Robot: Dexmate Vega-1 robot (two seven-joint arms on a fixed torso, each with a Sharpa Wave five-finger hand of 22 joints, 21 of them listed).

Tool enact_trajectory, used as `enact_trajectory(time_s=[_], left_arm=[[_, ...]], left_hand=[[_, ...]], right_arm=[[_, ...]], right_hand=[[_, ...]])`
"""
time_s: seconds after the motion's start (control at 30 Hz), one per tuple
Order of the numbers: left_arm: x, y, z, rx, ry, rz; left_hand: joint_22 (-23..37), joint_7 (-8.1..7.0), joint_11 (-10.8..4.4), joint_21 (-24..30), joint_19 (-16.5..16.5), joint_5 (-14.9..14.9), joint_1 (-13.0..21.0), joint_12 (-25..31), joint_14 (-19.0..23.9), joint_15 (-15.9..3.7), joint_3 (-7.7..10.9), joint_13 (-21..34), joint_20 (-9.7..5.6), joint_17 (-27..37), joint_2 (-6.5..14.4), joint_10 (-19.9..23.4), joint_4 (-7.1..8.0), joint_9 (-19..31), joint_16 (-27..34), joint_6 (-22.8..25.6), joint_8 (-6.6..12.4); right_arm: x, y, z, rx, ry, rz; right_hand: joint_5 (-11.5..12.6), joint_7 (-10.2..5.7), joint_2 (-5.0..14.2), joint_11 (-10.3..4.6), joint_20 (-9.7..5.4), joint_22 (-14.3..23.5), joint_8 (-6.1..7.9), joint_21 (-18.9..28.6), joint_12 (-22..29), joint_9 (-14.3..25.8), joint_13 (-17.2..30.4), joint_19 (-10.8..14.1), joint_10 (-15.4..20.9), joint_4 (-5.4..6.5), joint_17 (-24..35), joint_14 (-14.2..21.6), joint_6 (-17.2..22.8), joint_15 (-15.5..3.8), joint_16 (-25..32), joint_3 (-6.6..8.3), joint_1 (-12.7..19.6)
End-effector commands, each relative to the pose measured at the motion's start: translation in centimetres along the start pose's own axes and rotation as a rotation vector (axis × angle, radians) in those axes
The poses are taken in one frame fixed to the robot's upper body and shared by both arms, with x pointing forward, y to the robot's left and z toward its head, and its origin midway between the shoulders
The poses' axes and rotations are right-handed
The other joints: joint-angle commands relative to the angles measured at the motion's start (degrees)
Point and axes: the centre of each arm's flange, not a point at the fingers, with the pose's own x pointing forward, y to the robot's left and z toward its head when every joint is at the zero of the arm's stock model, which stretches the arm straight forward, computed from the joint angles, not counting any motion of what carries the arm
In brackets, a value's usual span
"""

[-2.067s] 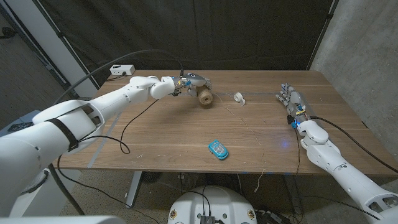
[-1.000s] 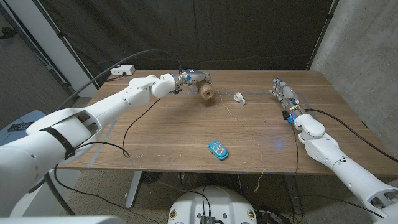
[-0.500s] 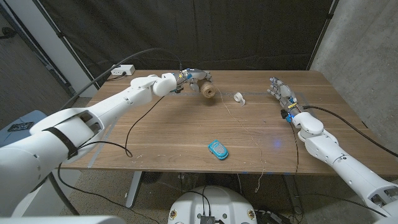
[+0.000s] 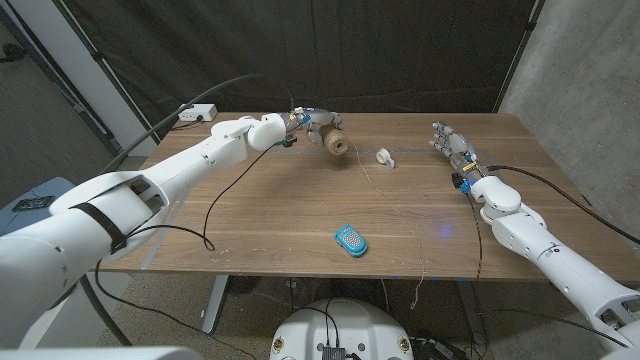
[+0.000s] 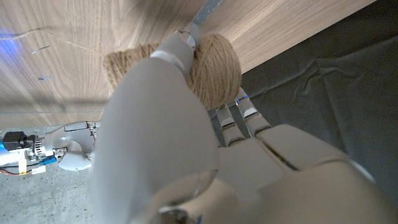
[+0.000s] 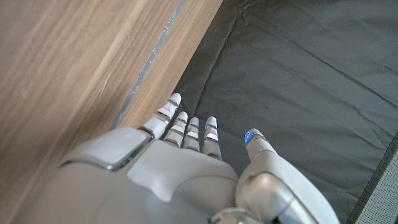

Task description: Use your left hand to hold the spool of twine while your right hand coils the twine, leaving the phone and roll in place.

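Wooden table [image 4: 250,215] under dark curtains: at 11 o'clock the left hand [image 4: 312,124] grips the spool [image 4: 335,146]. Right hand [image 4: 450,142], at 2 o'clock, holds nothing, fingers straight. Phone [image 4: 351,240] at 6, roll [image 4: 384,156] at 12.

A tan spool of twine [image 4: 336,146] is held up by the left hand near the table's far edge, its loose strand [image 4: 385,195] trailing forward.

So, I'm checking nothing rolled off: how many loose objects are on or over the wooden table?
3: the tan twine spool gripped by the left hand at the far edge, the small white tape roll right of it, the teal phone near the front.
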Motion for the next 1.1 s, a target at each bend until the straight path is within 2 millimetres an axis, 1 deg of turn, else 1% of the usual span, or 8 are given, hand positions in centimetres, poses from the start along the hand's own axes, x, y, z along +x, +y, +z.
enact_trajectory(time_s=[0.03,0.2,0.53,0.63,0.7,0.83,1.1], left_arm=[[0.2,1.8,0.5,-0.038,0.0,-0.024],[0.3,2.3,0.7,-0.048,0.009,-0.047],[0.8,3.6,0.8,-0.064,0.026,-0.093],[0.9,3.8,0.8,-0.076,0.025,-0.112],[1.0,3.9,0.8,-0.073,0.024,-0.119],[1.1,4.0,0.9,-0.08,0.023,-0.14],[1.6,4.6,1.8,-0.063,-0.006,-0.164]], left_hand=[[0.14,0.22,-0.08,0.39,-0.33,0.32,-1.06,0.05,5.82,-3.79,0.25,3.68,-0.03,4.7,2.82,3.65,0.4,0.02,1.85,0.47,3.07],[0.1,0.65,0.41,0.4,-0.46,0.35,-1.36,-0.2,5.62,-3.61,0.13,3.58,0.05,4.89,2.95,3.5,0.52,-0.05,1.92,0.18,3.05],[0.04,0.88,0.77,0.34,-0.94,0.39,-1.84,-0.59,5.18,-2.92,0.02,3.66,0.22,5.01,3.06,3.03,0.63,-0.25,1.76,-0.49,2.88],[0.02,1.2,0.89,0.33,-1.08,0.41,-1.81,-0.7,5.05,-2.85,0.03,3.65,0.34,5.12,3.13,2.99,0.55,-0.36,1.78,-0.62,2.84],[0.01,0.97,0.95,0.37,-1.02,0.42,-2.02,-0.73,5.09,-2.81,0.02,3.67,0.3,5.07,3.17,3.02,0.66,-0.4,1.71,-0.63,2.84],[-0.01,1.04,0.91,0.37,-1.13,0.45,-2.15,-0.82,5.05,-2.83,0.03,3.67,0.26,5.06,3.22,3.01,0.67,-0.48,1.65,-0.62,2.86],[-0.05,1.2,1.13,0.42,-1.22,0.45,-2.5,-0.95,5.04,-2.8,-0.1,3.61,0.27,5.29,3.33,3.22,0.73,-0.66,1.84,-0.46,2.94]], right_arm=[[0.7,0.8,0.6,-0.05,-0.005,0.028],[1.1,1.2,0.8,-0.054,-0.008,0.039],[1.5,2.0,1.0,-0.068,-0.018,0.064],[1.7,2.3,1.1,-0.071,-0.021,0.074],[1.7,2.4,1.1,-0.071,-0.025,0.08],[1.8,2.6,1.2,-0.073,-0.028,0.088],[1.8,2.9,0.8,-0.071,-0.013,0.103]], right_hand=[[-0.12,-0.03,0.09,0.11,0.47,0.12,0.25,0.35,0.4,0.22,0.26,0.16,0.98,-0.78,-0.12,0.17,0.56,-0.08,0.27,0.31,1.04],[-0.13,-0.17,0.03,0.01,0.46,0.11,0.23,0.35,0.41,0.22,0.26,0.19,1.1,-1.09,-0.18,0.25,0.58,-0.12,0.25,0.36,1.34],[-0.17,-0.18,0.03,-0.29,0.46,0.11,0.25,0.35,0.42,0.22,0.26,0.21,1.33,-1.47,-0.22,0.29,0.78,-0.2,0.24,0.39,1.72],[-0.18,-0.22,0.04,-0.34,0.48,0.11,0.26,0.34,0.39,0.22,0.26,0.2,1.3,-1.55,-0.22,0.3,0.82,-0.2,0.25,0.39,1.79],[-0.19,-0.25,0.05,-0.19,0.46,0.11,0.28,0.35,0.39,0.22,0.26,0.22,1.34,-1.61,-0.22,0.3,0.9,-0.21,0.25,0.38,1.85],[-0.21,-0.28,0.09,-0.3,0.48,0.12,0.27,0.35,0.39,0.22,0.26,0.24,1.41,-1.7,-0.21,0.38,0.93,-0.27,0.29,0.37,1.93],[-0.25,-0.32,0.16,-0.24,0.48,0.12,0.27,0.36,0.4,0.22,0.27,0.27,1.59,-1.85,-0.16,0.43,1.04,-0.32,0.33,0.31,2.05]])
